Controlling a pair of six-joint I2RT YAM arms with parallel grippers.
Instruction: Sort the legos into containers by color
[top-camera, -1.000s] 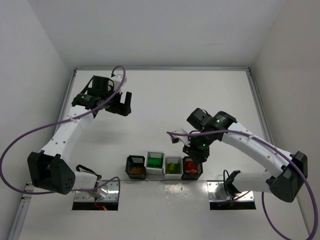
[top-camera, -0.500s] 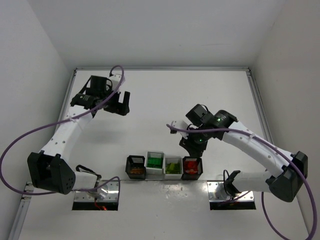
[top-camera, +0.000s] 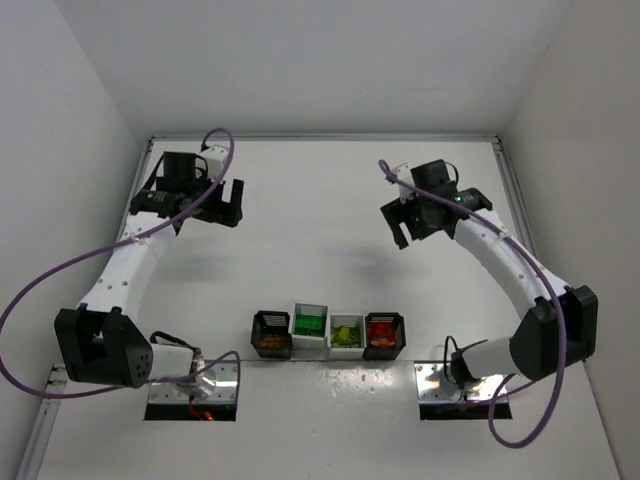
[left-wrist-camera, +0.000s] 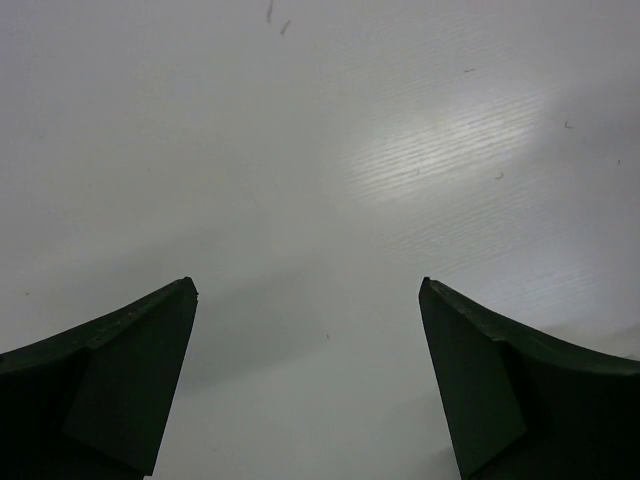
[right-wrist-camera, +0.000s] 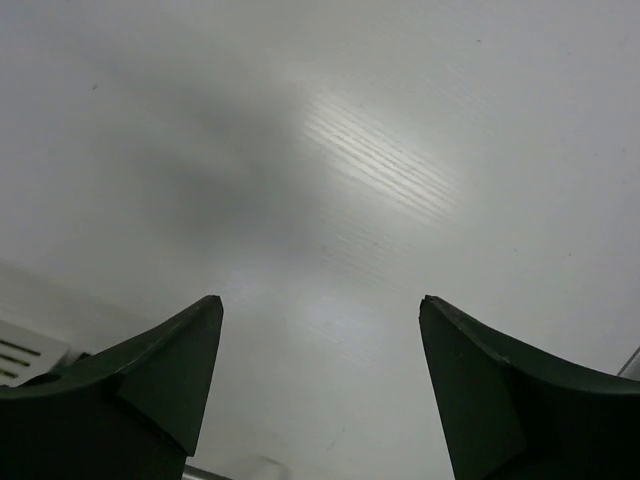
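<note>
Four containers stand in a row near the front edge: a black one (top-camera: 271, 325) with orange-brown legos (top-camera: 271, 343), a white one (top-camera: 309, 312) with green legos (top-camera: 308, 326), a white one (top-camera: 346, 320) with yellow-green legos (top-camera: 346, 336), and a black one (top-camera: 385, 320) with red legos (top-camera: 382, 333). My left gripper (top-camera: 229, 204) (left-wrist-camera: 308, 285) hangs open over bare table at the far left, nothing between its fingers. Open and empty too, my right gripper (top-camera: 401, 224) (right-wrist-camera: 321, 300) is over bare table right of centre, well beyond the containers.
Two metal base plates (top-camera: 192, 385) (top-camera: 465, 385) hold the arms at the near edge. Purple cables (top-camera: 30, 290) loop off both arms. Metal rails (top-camera: 520, 215) and white walls bound the table on the left, right and back.
My right gripper has gone from shut just above the red container to open, and swung back, away from the containers. The left gripper has drifted a little to the left and back.
</note>
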